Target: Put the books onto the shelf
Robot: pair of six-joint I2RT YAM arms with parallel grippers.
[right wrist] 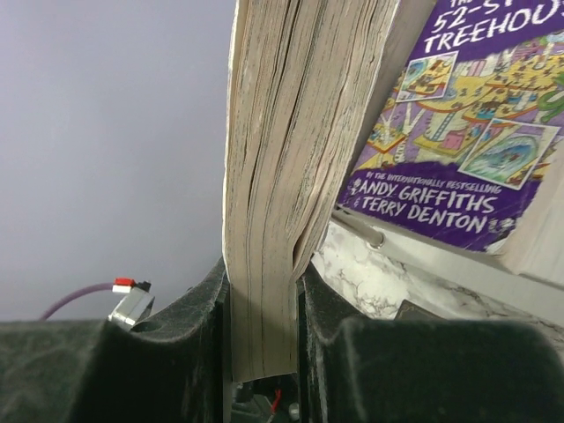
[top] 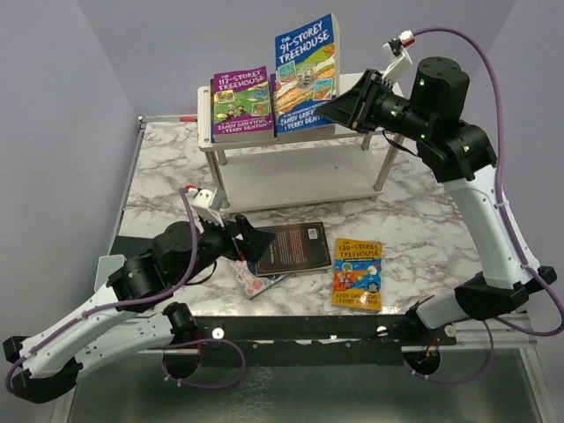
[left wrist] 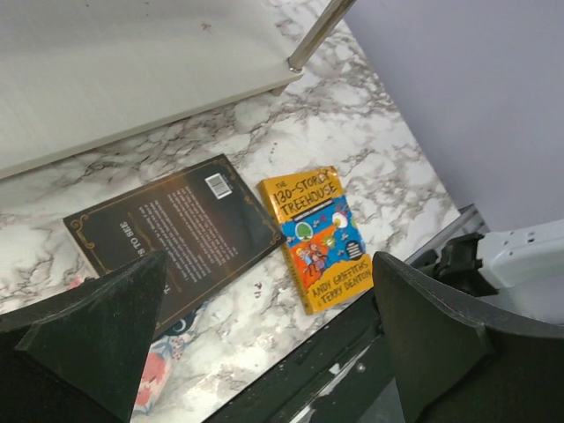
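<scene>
Top external view: the right pincer [top: 339, 107] is clenched on the blue "91-Storey Treehouse" book [top: 305, 75], upright on the top tier of the shelf [top: 291, 181], just beside the purple Treehouse book [top: 241, 104]. If the pincer lets go before the blue book leans against something, I think it may tip and push its neighbour over. The left pincer [top: 251, 236] hangs released (nothing in it) over the dark brown book [top: 295, 247]; the orange "130-Storey Treehouse" book [top: 359, 275] lies near on the surface [top: 423, 220]. The pink floral book [top: 251, 280] is mostly covered, and the blue book's lower right corner is hidden.
</scene>
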